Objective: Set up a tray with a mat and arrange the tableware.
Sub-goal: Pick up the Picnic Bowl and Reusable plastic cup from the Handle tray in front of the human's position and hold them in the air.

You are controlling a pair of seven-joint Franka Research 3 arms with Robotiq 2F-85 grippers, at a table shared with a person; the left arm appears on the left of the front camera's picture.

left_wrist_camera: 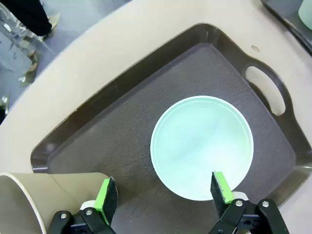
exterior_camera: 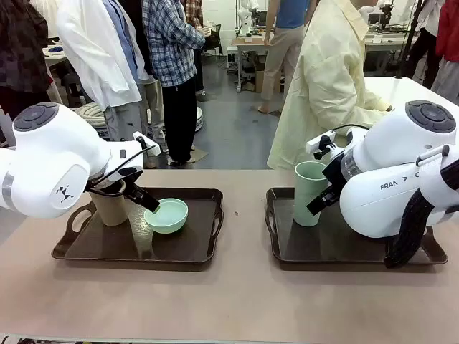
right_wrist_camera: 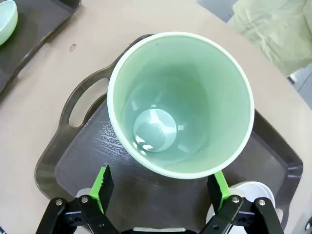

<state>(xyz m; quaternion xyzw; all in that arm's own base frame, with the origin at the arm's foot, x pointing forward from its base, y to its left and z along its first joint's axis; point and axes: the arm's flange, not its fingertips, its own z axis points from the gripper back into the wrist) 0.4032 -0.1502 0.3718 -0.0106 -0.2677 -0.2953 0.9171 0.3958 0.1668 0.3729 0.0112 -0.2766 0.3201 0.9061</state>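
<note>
Two dark trays are seen side by side on the table (exterior_camera: 229, 301), well apart, each lined with a dark textured mat.

On the left tray (exterior_camera: 208, 247), the tan tumbler (exterior_camera: 111, 208) is stood upright toward the far left corner. The mint green bowl (exterior_camera: 166, 215) is set right way up just right of the tray's middle, nearer its far edge. The two are close but apart.

The left gripper (left_wrist_camera: 164, 195) is held over this tray with its fingers spread wide and nothing pinched. In the left wrist view, the tumbler's base is seen just outside one green pad (left_wrist_camera: 106, 199), and the near rim of the bowl is overlapped by the other. Whether that pad touches the bowl cannot be told.

On the right tray (exterior_camera: 283, 251), the pale green tumbler (exterior_camera: 310, 193) is stood upright and empty in the far left corner, beside the handle cut-out.

The right gripper (right_wrist_camera: 161, 190) is held spread wide with nothing gripped, and the tumbler's rim is framed between its two pads in the right wrist view. A whitish bowl (right_wrist_camera: 251, 191), largely hidden behind one finger, is seen on the same tray beside the tumbler.

A person in a pale yellow coat (exterior_camera: 330, 79) is seen at the table's far edge, behind the right tray.
</note>
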